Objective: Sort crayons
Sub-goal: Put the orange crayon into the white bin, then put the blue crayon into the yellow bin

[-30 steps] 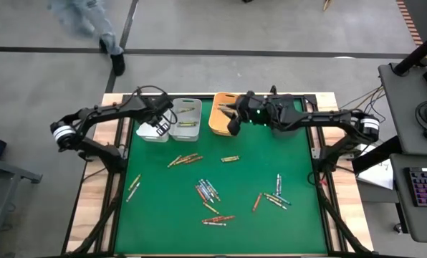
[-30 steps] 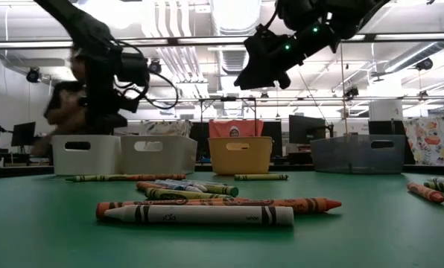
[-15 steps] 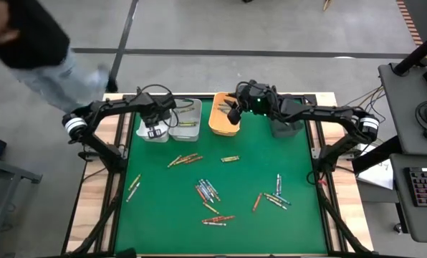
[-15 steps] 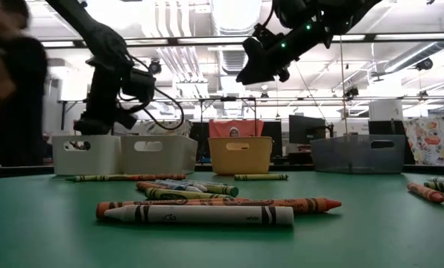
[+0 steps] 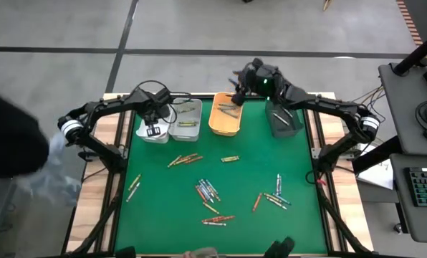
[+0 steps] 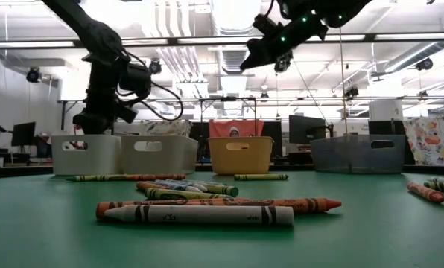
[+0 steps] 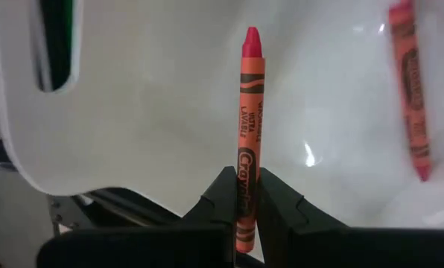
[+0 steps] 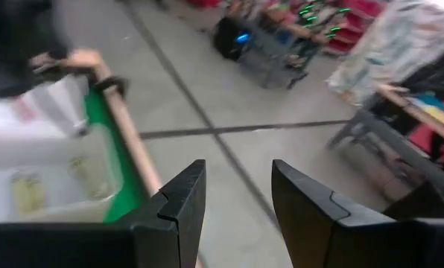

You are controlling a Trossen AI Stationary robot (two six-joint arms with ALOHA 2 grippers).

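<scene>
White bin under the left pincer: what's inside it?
Inside the white bin, one red crayon lies on the floor. The left pincer holds another red crayon above it, hiding the floor underneath.

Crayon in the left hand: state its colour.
Red crayon, orange-red wrapper with black print; clearest in the left wrist view.

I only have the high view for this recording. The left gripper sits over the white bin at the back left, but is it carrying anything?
Observer: Yes. The left gripper is shut on a red crayon, held by its lower end with the tip pointing into the white bin.
Operator: Is that bin empty?
Observer: No, another red crayon already lies inside it.
Operator: And the right gripper near the orange bin?
Observer: The right gripper is open and holds nothing; the low view shows it raised well above the orange bin.
</scene>
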